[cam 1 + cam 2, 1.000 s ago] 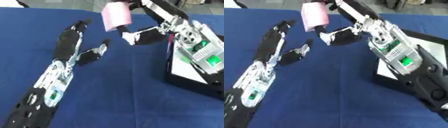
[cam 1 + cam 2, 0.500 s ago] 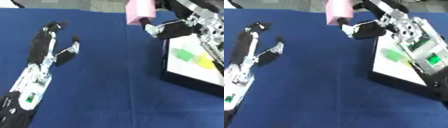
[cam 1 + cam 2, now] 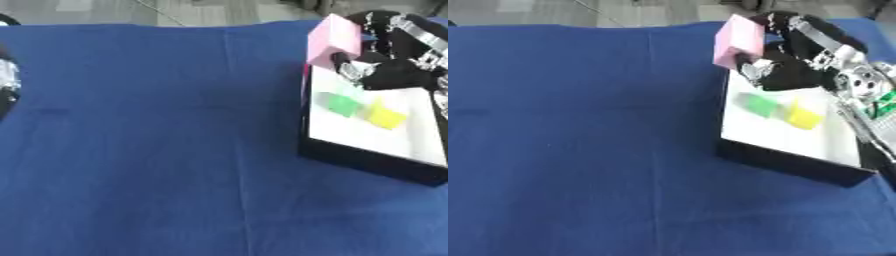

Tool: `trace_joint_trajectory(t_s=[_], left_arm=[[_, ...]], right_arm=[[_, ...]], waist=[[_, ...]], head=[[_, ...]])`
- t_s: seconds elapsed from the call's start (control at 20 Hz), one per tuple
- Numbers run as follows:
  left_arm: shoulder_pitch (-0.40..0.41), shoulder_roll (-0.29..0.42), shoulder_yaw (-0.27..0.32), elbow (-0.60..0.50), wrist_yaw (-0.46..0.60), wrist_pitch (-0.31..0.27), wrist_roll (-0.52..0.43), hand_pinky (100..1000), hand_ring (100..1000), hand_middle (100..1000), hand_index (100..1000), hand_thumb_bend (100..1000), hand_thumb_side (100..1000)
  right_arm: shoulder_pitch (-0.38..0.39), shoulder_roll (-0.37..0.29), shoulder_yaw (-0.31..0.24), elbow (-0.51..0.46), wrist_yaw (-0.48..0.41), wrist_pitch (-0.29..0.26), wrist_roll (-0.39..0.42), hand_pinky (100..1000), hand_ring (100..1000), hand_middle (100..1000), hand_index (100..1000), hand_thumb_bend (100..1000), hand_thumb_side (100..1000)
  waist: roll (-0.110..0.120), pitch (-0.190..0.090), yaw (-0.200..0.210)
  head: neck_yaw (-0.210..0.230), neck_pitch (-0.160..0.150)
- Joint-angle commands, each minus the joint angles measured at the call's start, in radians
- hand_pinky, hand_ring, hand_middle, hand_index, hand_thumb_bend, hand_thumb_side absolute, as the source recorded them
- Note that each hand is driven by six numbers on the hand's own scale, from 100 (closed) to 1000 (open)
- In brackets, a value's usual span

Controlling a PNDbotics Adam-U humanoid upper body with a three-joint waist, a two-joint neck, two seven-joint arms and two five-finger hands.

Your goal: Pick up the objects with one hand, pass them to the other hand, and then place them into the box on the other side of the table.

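Blue tablecloth (image 3: 157,150): spread over the whole table surface.

Box (image 3: 785,162): black walls, white floor, set at 3 o'clock on the cloth, lying askew.

Right hand (image 3: 794,57): black with silver parts, entered from 3 o'clock, held above the box's far corner; fingers and thumb are curled round the pink block.

Pink block (image 3: 739,41): gripped in the right hand, raised over the box's far-left corner, tilted.

Yellow block (image 3: 804,115): lying on the box floor, at 3 o'clock of the green block.

Green block (image 3: 758,104): lying on the box floor, just beside the yellow one.

Left hand: only a dark sliver of arm (image 3: 4,80) is seen at 9 o'clock; finger state cannot be told.
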Motion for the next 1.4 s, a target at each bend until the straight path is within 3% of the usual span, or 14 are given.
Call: trace_joint_trajectory(t_s=[0.05,0.3,0.55,0.7,0.75,0.95,1.25,1.3,1.35,1.4], left_arm=[[0.018,0.043,0.047,-0.047,0.078,-0.029,0.028,865,788,782,908,102,847],[0.062,0.051,0.086,-0.059,0.164,-0.078,0.044,880,809,806,927,124,842],[0.078,0.054,0.108,-0.064,0.184,-0.085,0.077,883,810,803,925,135,825],[0.082,0.054,0.112,-0.067,0.187,-0.08,0.084,883,810,803,925,134,822],[0.083,0.054,0.113,-0.067,0.189,-0.078,0.086,884,810,802,923,131,817],[0.087,0.053,0.113,-0.066,0.193,-0.068,0.087,885,810,799,907,100,768],[0.091,0.053,0.113,-0.066,0.201,-0.063,0.091,886,809,797,913,104,786],[0.091,0.052,0.113,-0.066,0.203,-0.062,0.091,885,809,796,912,105,786],[0.09,0.052,0.113,-0.067,0.204,-0.062,0.091,885,809,794,911,100,792],[0.09,0.051,0.114,-0.067,0.205,-0.062,0.092,884,808,793,910,103,786]], right_arm=[[0.032,-0.034,-0.052,0.008,0.03,-0.001,-0.047,870,974,681,677,100,100],[0.091,-0.023,-0.077,0.087,0.116,-0.029,-0.065,869,1000,730,723,100,100],[0.121,-0.022,-0.093,0.146,0.225,-0.1,-0.011,937,1000,987,967,102,100],[0.131,-0.021,-0.105,0.169,0.297,-0.148,0.042,968,1000,1000,1000,213,100],[0.133,-0.021,-0.108,0.177,0.318,-0.158,0.057,980,1000,1000,1000,356,100],[0.134,-0.016,-0.127,0.196,0.353,-0.176,0.089,1000,1000,1000,1000,415,130],[0.137,-0.007,-0.148,0.185,0.333,-0.181,0.054,992,1000,1000,1000,395,100],[0.137,-0.004,-0.152,0.182,0.32,-0.175,0.043,981,1000,1000,1000,315,100],[0.136,0.001,-0.156,0.175,0.296,-0.166,0.024,973,1000,1000,1000,120,100],[0.135,0.009,-0.16,0.165,0.259,-0.161,0.0,970,1000,1000,1000,100,100]], waist=[[0.002,-0.015,-0.002],[0.006,-0.011,-0.001],[0.006,-0.008,0.002],[0.006,-0.007,0.002],[0.006,-0.007,0.002],[0.005,-0.007,0.002],[0.003,-0.007,0.002],[0.003,-0.008,0.002],[0.003,-0.008,0.002],[0.002,-0.008,0.003]], head=[[-0.015,-0.021],[-0.015,-0.023],[-0.015,-0.02],[-0.013,-0.019],[-0.012,-0.019],[-0.008,-0.019],[-0.001,-0.022],[0.0,-0.022],[0.002,-0.022],[0.003,-0.022]])
